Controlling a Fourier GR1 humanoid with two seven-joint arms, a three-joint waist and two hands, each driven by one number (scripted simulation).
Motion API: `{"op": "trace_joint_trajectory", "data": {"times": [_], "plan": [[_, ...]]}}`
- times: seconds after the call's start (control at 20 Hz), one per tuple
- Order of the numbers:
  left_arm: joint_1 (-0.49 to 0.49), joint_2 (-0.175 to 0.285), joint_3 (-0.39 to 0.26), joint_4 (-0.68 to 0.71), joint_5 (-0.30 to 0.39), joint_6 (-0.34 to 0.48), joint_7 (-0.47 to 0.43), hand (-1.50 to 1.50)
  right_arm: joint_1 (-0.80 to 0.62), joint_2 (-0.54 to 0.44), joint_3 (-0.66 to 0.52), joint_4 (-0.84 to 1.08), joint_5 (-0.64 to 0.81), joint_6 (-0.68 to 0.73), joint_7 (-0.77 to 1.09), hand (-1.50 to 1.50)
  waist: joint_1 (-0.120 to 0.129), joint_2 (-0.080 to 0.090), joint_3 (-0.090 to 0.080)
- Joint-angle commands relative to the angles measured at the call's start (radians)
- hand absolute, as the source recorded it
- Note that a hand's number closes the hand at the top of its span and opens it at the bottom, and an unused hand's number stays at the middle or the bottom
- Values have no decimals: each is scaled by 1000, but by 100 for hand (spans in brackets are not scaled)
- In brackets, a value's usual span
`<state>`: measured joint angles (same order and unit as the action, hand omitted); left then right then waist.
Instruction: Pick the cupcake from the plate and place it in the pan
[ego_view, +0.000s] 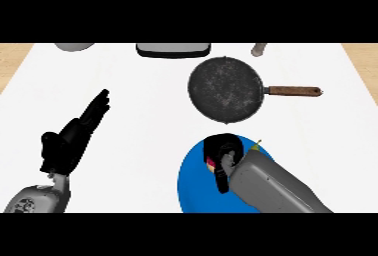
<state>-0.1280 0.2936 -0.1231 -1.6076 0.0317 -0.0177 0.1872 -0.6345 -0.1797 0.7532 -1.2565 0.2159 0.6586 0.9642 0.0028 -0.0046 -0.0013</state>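
Note:
A blue plate (193, 177) lies near the front of the white counter. My right hand (224, 151) is over it with fingers curled down round the cupcake (213, 165), of which only slivers of red and yellow show beside the fingers. The dark round pan (225, 89) with a brown handle (294, 91) sits just behind the plate and has nothing in it. My left hand (72, 137) rests open at the left, fingers straight and pointing away.
Along the counter's back edge stand a grey bowl-like object (74, 47), a black and white tray-like object (173, 49) and a small grey-brown item (259, 49). Wooden surface (15, 55) shows beyond the counter's left and right sides.

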Motion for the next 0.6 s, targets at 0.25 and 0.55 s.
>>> {"op": "trace_joint_trajectory", "data": {"times": [0.25, 0.55], "plan": [[-53, -38, -12, -17, -36, -4, 74, 0, 60, 76, 11, 92, 100, 38, -15, 150, 2, 5, 1], [17, -60, 17, 22, -66, 1, -29, 0, 124, 103, 5, -135, 214, -30, 48, 150, -3, 2, 1]]}}
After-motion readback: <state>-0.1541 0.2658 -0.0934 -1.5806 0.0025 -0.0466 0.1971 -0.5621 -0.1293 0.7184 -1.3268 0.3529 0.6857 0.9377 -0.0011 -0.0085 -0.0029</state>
